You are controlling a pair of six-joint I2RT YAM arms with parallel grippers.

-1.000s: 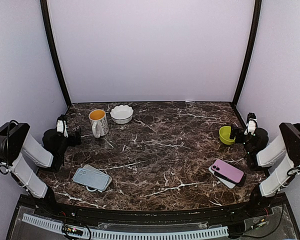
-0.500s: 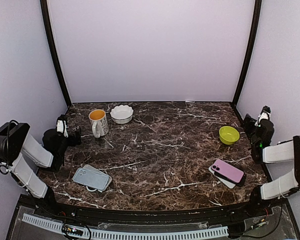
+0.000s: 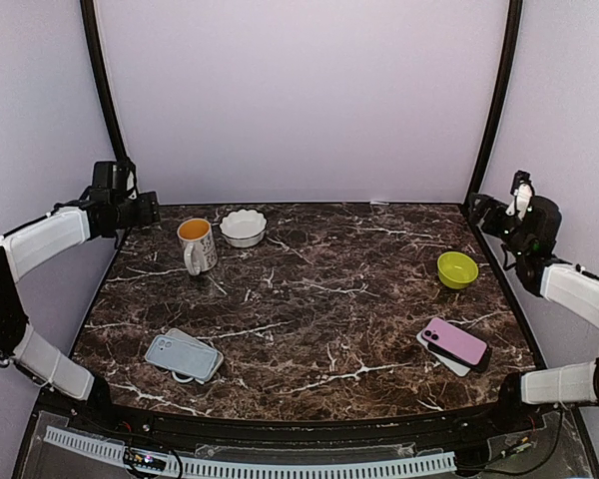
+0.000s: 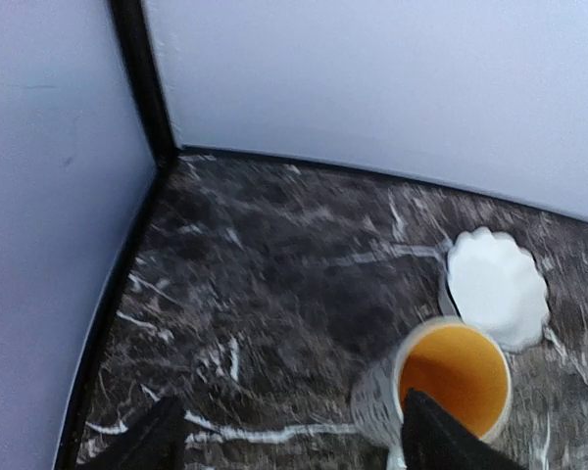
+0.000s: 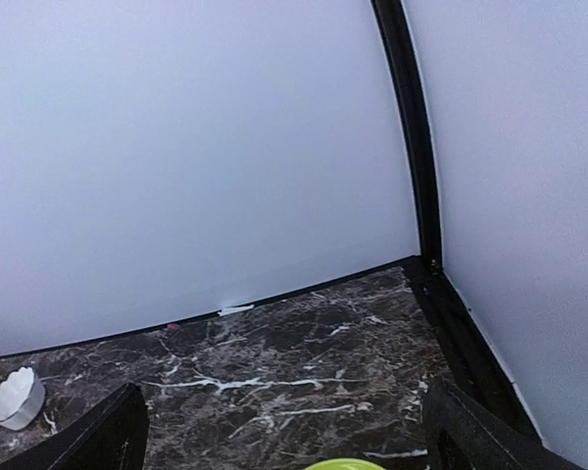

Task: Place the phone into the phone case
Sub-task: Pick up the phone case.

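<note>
Phone (image 3: 457,341), pink, lies flat near-right on a pale flat piece (image 3: 441,359), long axis slanting from mid-table toward the near-right corner; blue-grey slab (image 3: 184,355) near-left is probably the case, can't confirm. Right gripper (image 3: 482,212) is the closer one, jaws spread wide, raised at the far-right corner, so the phone sits toward the near edge from it with the green bowl (image 3: 457,269) between. Left gripper (image 3: 143,211) also spread, up at far left near the mug (image 3: 197,244) and white dish (image 3: 243,227).
</note>
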